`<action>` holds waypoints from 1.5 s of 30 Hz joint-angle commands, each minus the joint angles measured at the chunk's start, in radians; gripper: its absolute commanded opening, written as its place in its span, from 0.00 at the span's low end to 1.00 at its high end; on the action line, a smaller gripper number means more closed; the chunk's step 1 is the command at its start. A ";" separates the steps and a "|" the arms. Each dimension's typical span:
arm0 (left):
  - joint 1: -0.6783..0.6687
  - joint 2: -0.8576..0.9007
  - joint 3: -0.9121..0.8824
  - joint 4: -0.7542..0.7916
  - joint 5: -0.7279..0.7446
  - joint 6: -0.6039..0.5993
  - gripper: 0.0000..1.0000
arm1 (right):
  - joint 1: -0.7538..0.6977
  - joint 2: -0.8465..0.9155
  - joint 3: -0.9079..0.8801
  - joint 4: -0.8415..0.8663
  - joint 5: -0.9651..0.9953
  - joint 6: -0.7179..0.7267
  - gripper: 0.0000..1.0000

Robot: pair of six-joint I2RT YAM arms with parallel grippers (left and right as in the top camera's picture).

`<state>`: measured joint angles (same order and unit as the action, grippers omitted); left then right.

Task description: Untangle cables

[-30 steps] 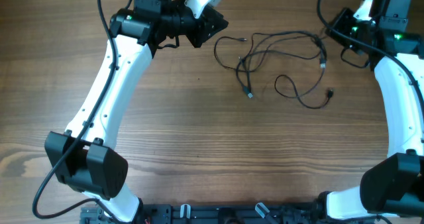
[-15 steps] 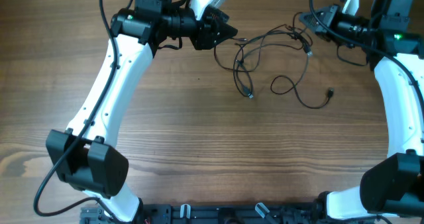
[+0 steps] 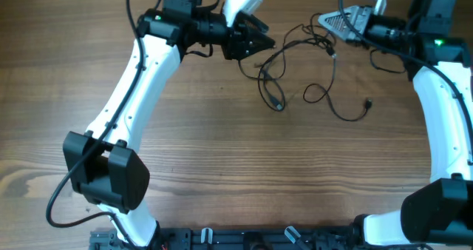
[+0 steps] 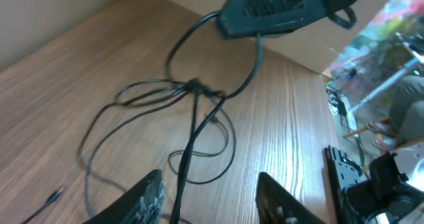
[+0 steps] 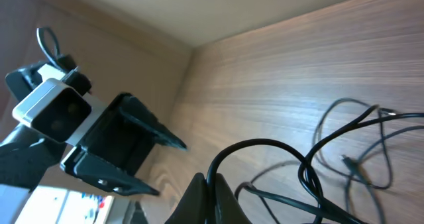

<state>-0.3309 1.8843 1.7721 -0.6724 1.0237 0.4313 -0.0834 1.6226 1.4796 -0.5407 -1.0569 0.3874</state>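
My left pincer [image 3: 259,41] has its two fingers [image 4: 142,197] apart. One thin black strand of the cables [image 3: 267,71] runs just ahead of the gap between them, and the fingers are not squeezing it. In the left wrist view that strand goes from in front of the gap to a little knot [image 4: 195,86] just ahead of the pincer, where a few strands cross.

My right pincer [image 3: 325,19] is across from the left one, and the messy bunch of cables lies between the two. This pincer is pressed tight together on the cables. In the right wrist view a black loop [image 5: 258,143] sticks out just past its tips. From there the strands run down to the wooden table [image 3: 222,161].

The rest of the cables lies flat on the table, on the side of the pincers nearer to me. A plug end [image 3: 278,106] sits closer to the left pincer. A small curl [image 3: 314,93] lies about midway between the two pincers. Another tiny plug end [image 3: 367,102] lies closer to the right pincer.
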 commanded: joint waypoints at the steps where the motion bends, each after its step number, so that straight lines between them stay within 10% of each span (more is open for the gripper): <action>1: -0.034 0.013 0.014 0.013 0.035 0.037 0.43 | 0.031 -0.032 -0.002 0.006 -0.043 -0.013 0.05; 26: -0.058 0.069 0.014 0.025 -0.003 0.036 0.39 | 0.080 -0.037 -0.002 0.137 -0.122 0.087 0.05; 31: -0.060 0.076 0.014 0.044 -0.003 0.035 0.33 | 0.080 -0.037 -0.002 0.137 -0.124 0.087 0.05; 35: -0.060 0.076 0.014 0.072 -0.003 0.032 0.04 | 0.080 -0.037 -0.002 0.137 -0.126 0.086 0.04; 45: -0.057 0.076 0.014 0.080 -0.003 0.032 0.04 | 0.080 -0.037 -0.002 0.129 -0.117 0.062 0.05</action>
<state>-0.3855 1.9537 1.7721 -0.5999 1.0183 0.4580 -0.0090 1.6173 1.4796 -0.4099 -1.1450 0.4706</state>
